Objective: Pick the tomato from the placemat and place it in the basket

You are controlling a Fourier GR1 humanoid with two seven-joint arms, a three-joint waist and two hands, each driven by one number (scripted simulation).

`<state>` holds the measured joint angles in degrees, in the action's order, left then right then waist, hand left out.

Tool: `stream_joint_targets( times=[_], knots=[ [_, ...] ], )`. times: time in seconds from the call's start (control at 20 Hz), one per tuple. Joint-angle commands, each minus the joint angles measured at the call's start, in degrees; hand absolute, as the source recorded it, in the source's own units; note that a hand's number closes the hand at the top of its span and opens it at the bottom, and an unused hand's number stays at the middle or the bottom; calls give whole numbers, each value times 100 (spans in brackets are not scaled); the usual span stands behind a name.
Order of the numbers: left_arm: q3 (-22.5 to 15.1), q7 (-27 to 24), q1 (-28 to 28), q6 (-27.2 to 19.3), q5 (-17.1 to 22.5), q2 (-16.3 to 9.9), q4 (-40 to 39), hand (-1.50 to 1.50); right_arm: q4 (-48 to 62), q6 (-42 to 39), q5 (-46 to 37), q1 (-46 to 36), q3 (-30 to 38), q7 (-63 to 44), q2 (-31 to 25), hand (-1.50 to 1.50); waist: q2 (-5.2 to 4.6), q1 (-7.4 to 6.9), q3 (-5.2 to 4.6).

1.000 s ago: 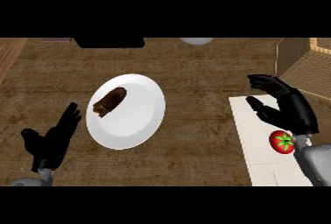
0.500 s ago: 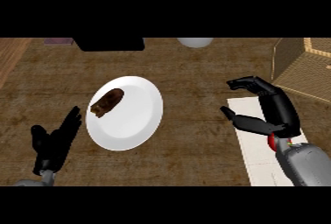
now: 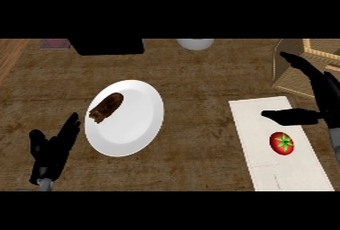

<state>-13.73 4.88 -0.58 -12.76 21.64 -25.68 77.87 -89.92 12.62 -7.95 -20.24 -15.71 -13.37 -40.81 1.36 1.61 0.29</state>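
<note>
Red tomato (image 3: 282, 143) with its green star top sits on the pale placemat (image 3: 259, 134), toward the mat's right edge about midway along — nothing is touching it. The placemat lies at the right side of the brown wooden counter (image 3: 199, 76), running down to the counter's near edge. The right hand (image 3: 317, 101) hangs above the mat's far right corner with fingers spread wide and the thumb sticking out left over the mat — open, holding nothing, just up from the tomato. The woven basket (image 3: 302, 63) is in the counter's far right corner, partly behind that hand. The left hand (image 3: 53, 150) rests open near the counter's near left edge, fingers straight. Just beside it sits a white plate (image 3: 133, 126) with a brown piece of food (image 3: 106, 108) on its far left part.
</note>
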Motion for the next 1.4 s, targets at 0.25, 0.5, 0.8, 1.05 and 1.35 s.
stream_joint_targets(
  times=[0.25,0.5,0.8,1.05,1.35],
  knots=[
    [-66,400,-509,-57,19,-38,-133,0,-1255,-2321,616,-511,506,-2009,-2302,-150,-22,113,-62],
    [-92,478,-570,-124,-13,14,-46,0,-1471,-3691,1881,-463,678,-2668,-2941,-150,-49,111,-52],
    [-105,380,-843,73,-24,-64,149,0,-1731,-4606,3004,-281,1231,-3144,-3698,-150,-54,61,-35],
    [-182,423,-752,6,-182,92,-7,0,-1786,-4689,3294,-70,1622,-3259,-3739,-150,-92,20,-30],
    [-149,387,-498,154,-194,254,-240,0,-1984,-4365,3056,160,1684,-3375,-3314,-150,-136,-83,-34]
  ],
)
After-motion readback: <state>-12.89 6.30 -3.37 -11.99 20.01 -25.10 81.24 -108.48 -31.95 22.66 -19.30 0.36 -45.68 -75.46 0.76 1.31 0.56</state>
